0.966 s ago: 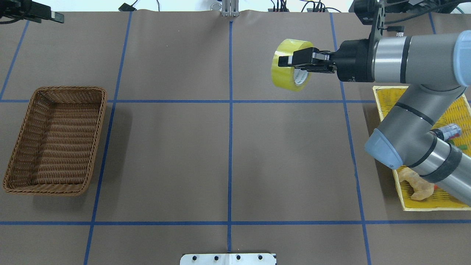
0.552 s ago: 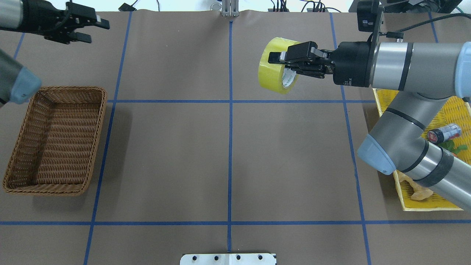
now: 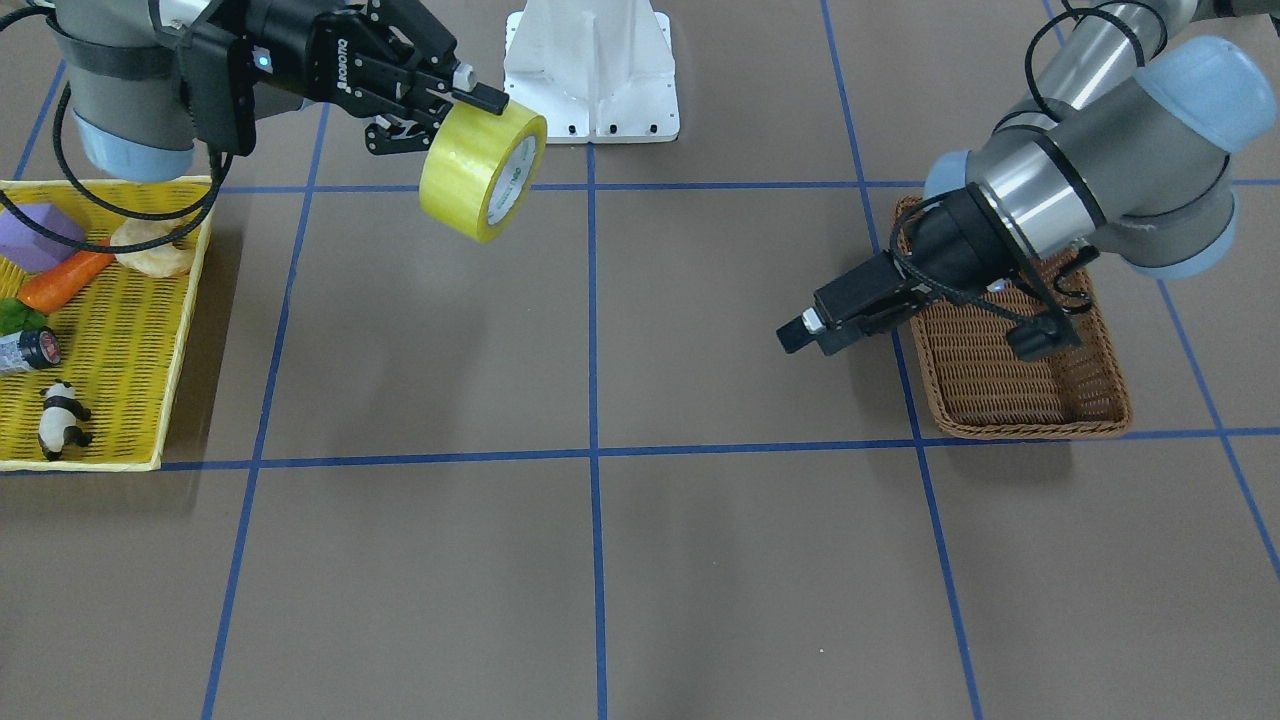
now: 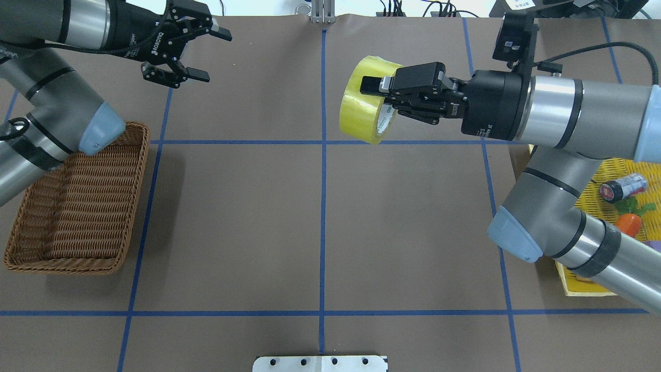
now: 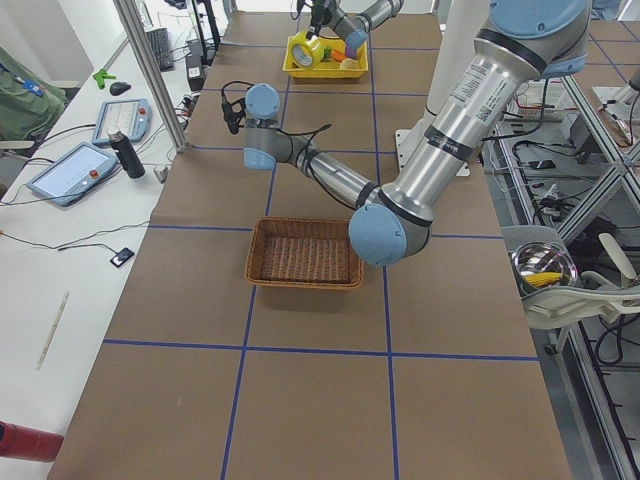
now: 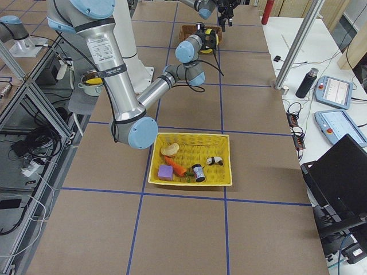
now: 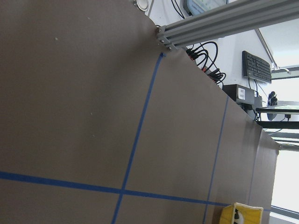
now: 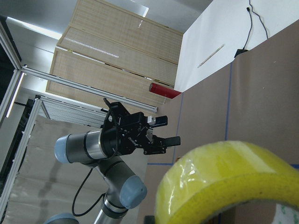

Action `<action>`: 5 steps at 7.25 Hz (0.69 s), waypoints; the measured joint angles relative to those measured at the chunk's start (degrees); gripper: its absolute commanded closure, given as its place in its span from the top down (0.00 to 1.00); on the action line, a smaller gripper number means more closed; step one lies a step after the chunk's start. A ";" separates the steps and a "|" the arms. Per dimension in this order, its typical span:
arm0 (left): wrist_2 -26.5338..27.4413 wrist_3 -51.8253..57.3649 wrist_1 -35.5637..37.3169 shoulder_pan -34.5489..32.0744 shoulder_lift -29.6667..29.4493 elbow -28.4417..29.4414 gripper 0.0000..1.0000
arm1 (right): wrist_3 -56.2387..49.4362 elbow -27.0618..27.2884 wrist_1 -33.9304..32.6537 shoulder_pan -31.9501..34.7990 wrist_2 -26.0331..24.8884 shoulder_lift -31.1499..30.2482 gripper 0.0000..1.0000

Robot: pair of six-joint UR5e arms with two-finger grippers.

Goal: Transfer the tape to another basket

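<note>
The yellow tape (image 4: 361, 106) hangs in the air over the far middle of the table, just right of the centre line. My right gripper (image 4: 381, 95) is shut on the tape, one finger outside the roll and one inside its white core. It also shows in the front view (image 3: 478, 172), in the right gripper (image 3: 470, 110). The brown wicker basket (image 4: 88, 206) stands at the left with nothing in it. My left gripper (image 4: 210, 57) is open and holds nothing, in the air past the basket's far right corner, fingers pointing toward the tape. The right wrist view shows the tape (image 8: 224, 182) and the open left gripper (image 8: 161, 139).
A flat yellow tray (image 4: 583, 284) at the right edge holds a small bottle (image 4: 622, 187), a carrot (image 4: 627, 225) and other small items. In the front view the tray (image 3: 110, 330) also holds a panda figure (image 3: 62, 418). The robot's white base plate (image 3: 592, 75) is at the near edge.
My right gripper has carried the tape leftward toward the centre line. My left arm has swung in from the far left corner, over the basket's far end, with the gripper open.
</note>
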 measured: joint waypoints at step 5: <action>15.77 -9.44 -24.53 8.48 0.24 1.98 0.98 | 0.43 1.27 1.70 -2.85 -1.80 1.04 0.00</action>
